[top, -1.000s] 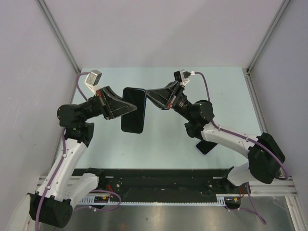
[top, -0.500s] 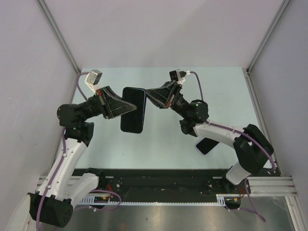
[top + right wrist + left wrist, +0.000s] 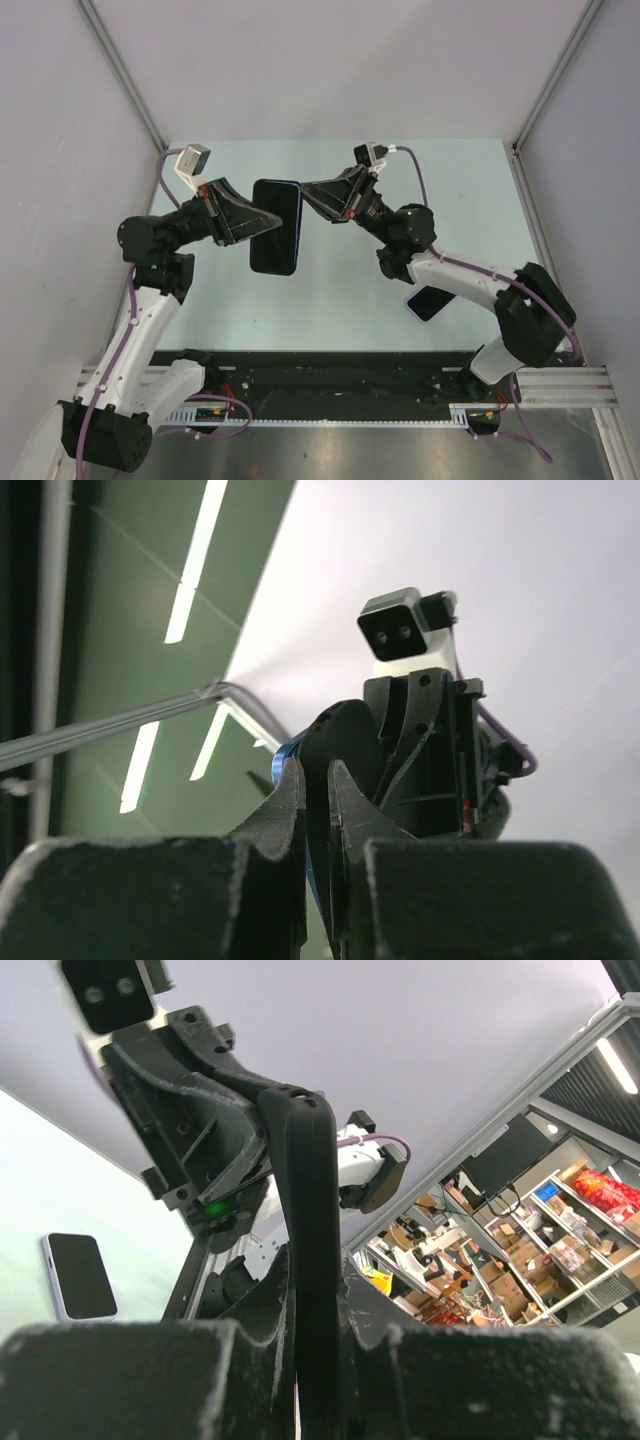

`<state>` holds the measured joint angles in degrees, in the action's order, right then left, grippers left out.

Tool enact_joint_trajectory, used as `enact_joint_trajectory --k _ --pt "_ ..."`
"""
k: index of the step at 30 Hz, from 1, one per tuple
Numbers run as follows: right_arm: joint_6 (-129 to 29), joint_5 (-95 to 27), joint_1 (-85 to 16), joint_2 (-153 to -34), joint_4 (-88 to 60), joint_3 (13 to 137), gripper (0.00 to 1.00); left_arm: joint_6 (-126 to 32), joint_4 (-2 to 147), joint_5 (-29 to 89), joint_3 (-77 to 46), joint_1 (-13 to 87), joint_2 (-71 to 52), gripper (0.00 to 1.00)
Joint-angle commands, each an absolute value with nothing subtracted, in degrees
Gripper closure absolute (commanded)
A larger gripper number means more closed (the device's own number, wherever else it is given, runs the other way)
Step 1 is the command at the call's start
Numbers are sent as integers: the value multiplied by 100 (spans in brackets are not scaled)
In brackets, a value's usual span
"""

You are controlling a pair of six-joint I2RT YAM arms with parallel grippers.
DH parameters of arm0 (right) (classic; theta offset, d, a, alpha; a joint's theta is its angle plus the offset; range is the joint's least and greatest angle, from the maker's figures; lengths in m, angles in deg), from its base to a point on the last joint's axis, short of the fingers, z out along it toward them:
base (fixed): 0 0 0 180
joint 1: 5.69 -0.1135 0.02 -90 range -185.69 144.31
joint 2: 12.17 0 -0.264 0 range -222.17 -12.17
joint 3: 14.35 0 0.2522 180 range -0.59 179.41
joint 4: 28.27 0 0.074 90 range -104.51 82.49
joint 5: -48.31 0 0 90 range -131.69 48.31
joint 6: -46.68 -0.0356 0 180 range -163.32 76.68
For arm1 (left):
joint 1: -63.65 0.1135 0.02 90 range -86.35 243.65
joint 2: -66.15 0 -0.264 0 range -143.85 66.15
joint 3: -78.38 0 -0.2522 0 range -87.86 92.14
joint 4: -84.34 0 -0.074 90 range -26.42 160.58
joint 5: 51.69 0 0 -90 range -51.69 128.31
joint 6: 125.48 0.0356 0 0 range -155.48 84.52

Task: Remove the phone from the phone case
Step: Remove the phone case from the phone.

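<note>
Peeling step: the left tool [image 3: 266, 226] clamps the cased phone [image 3: 278, 248] aloft over the counter's [image 3: 340, 290] centre, and the right tool [image 3: 303, 190], pinched shut on its 1 o'clock corner, must next pry the case away.

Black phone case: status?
Left gripper shut on black phone case, held midair. Right gripper pinching its far corner. White-edged dark-screen phone lying on pale table, not obstructing.
</note>
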<state>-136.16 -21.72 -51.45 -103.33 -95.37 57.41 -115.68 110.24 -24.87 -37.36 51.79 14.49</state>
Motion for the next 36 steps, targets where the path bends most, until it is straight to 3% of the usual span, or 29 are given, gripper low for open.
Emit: enact_joint_trajectory --k 1,5,9,14,28,31,32,33,35,36 --pt "-11595 -2549 -5113 -10042 -5086 5960 100 -11757 12569 -2770 -3011 4941 1798 100" --pt "-10539 -2999 -5104 -9822 -2932 6304 100 -11748 12560 -2761 -2985 4941 1781 100" --pt "-9967 -3009 -5095 -9813 -2270 6366 76 -11713 12534 -2752 -2985 4941 1746 100" --pt "-9290 -2781 -5218 -9927 -1716 6401 60 -11651 12472 -2743 -2985 4932 1710 100" --pt "-8367 -944 -5701 -10630 -1548 6401 51 -11063 12086 -2612 -3415 4941 1298 100" --pt "-8287 -601 -5807 -10762 -1565 6392 52 -10966 12190 -2559 -3617 4941 1070 100" --pt "-8270 -522 -5842 -10780 -1574 6392 58 -10957 12226 -2559 -3661 4932 912 100" --pt "-8226 -478 -5851 -10788 -1548 6392 68 -10957 12339 -2550 -3705 4941 815 100" --pt "-8208 -495 -5851 -10789 -1478 6384 100 -10896 12384 -2559 -3802 4941 587 100" --pt "-8182 -678 -5851 -10754 -1303 6375 100 -10791 12332 -2542 -3863 4941 524 100"
